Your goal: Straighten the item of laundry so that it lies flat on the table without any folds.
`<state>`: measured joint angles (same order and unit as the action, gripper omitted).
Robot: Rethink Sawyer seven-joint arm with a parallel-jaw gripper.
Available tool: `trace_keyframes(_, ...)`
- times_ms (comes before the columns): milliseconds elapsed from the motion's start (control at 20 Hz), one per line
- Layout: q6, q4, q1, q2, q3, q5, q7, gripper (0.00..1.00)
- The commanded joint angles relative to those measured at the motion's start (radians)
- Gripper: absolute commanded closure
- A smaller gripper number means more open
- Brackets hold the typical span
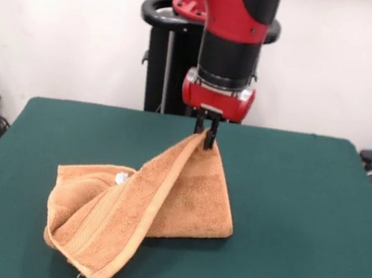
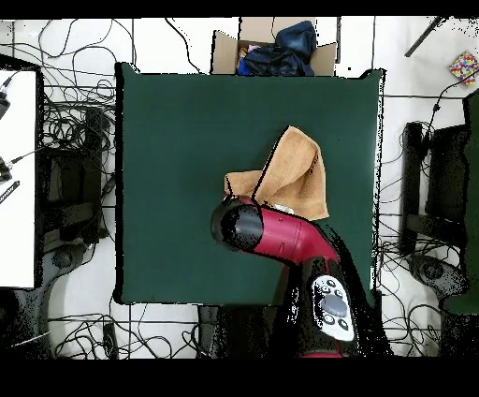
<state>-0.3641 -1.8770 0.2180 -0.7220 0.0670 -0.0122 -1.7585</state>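
Observation:
The item of laundry (image 1: pixel 163 204) is an orange-tan terry towel, bunched and folded over itself on the dark green table (image 1: pixel 299 216). One corner is lifted to a peak, and my gripper (image 1: pixel 208 139) is shut on that corner, pulling the cloth up like a tent. A small white label (image 1: pixel 121 178) peeks out near the towel's left fold. From above, the towel (image 2: pixel 295 173) lies right of the table's (image 2: pixel 178 169) middle, and the red arm covers my gripper there.
A cardboard box (image 2: pixel 273 47) with dark clothes stands beyond the table's top edge in the overhead view. Cables cover the floor all round. A white desk (image 2: pixel 17 178) stands at the left and dark equipment (image 2: pixel 440 178) at the right.

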Motion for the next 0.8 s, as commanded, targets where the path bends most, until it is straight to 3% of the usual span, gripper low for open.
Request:
trace_keyframes(50,-0.051,0.078,0.014,-0.010,-0.121,-0.023,-0.077,1.00)
trace_keyframes(300,0.012,0.146,-0.026,0.069,-0.106,-0.017,-0.112,1.00)
trace_keyframes(800,-0.071,0.358,-0.085,0.188,-0.088,-0.037,-0.121,1.00)
